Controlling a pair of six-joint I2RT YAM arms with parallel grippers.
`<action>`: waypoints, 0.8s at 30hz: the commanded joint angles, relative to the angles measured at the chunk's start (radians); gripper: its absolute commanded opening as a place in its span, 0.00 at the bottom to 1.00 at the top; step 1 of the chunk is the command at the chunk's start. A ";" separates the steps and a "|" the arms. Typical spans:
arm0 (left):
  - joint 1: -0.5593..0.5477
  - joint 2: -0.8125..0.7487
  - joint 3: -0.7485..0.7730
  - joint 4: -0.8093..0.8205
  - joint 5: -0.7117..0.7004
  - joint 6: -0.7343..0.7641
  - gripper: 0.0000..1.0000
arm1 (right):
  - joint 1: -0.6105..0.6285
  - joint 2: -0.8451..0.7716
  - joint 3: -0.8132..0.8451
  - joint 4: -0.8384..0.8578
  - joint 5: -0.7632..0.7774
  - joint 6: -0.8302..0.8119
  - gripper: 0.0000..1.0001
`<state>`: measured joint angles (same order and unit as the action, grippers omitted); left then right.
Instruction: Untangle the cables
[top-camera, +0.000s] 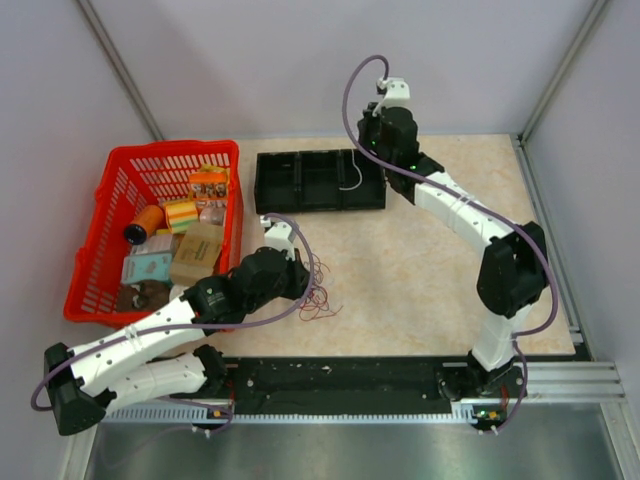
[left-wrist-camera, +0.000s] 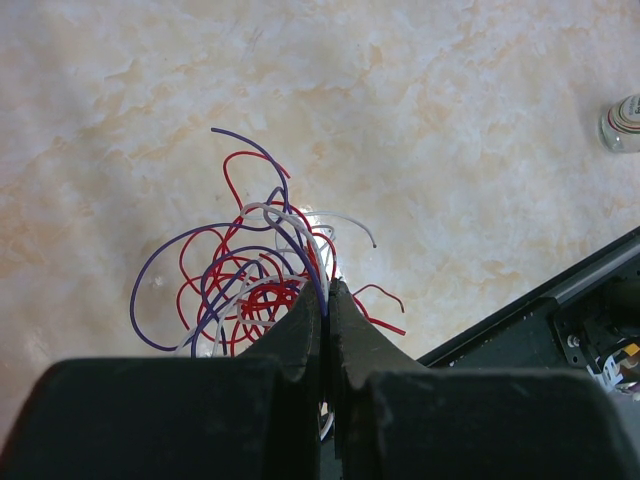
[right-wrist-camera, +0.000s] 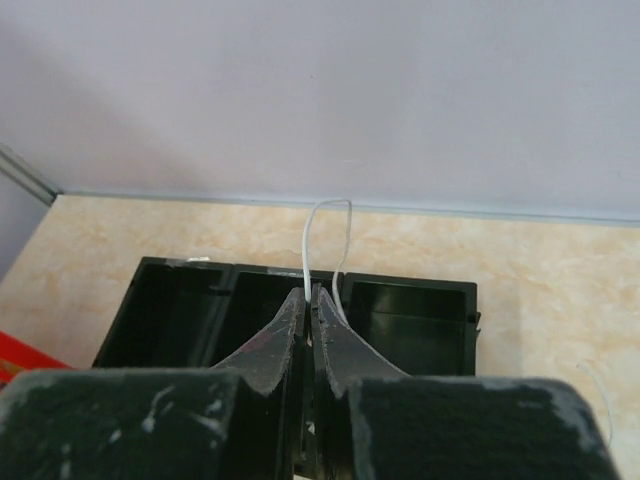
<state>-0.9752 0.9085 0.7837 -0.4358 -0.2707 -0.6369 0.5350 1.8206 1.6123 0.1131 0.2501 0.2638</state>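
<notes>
The cables (left-wrist-camera: 250, 290) are a small tangle of red, purple and white strands on the beige table, near the front edge in the top view (top-camera: 320, 298). My left gripper (left-wrist-camera: 327, 290) is shut at the tangle's left side, with a purple and a white strand pinched between its tips; it shows in the top view too (top-camera: 305, 282). My right gripper (right-wrist-camera: 311, 292) is shut on a single white cable (right-wrist-camera: 306, 240) that loops up above its tips. It hangs over the black tray (right-wrist-camera: 400, 283), at the tray's right end (top-camera: 365, 150).
A black three-compartment tray (top-camera: 320, 206) lies at the back of the table. A red basket (top-camera: 100, 230) of assorted items sits at the left. A small bottle (left-wrist-camera: 622, 122) stands at the right edge of the left wrist view. A black rail (top-camera: 350, 375) runs along the front.
</notes>
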 joint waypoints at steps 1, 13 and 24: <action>0.000 -0.005 0.037 0.022 -0.004 0.005 0.00 | 0.014 0.012 0.070 -0.010 0.050 -0.069 0.00; 0.000 -0.025 0.023 0.019 -0.007 0.000 0.00 | 0.046 0.146 0.165 -0.056 0.152 -0.092 0.00; 0.000 -0.031 0.023 0.016 -0.004 -0.004 0.00 | 0.102 0.227 0.290 -0.111 0.432 -0.172 0.00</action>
<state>-0.9752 0.9051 0.7837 -0.4358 -0.2703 -0.6376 0.5907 2.0373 1.7863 0.0032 0.5140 0.1814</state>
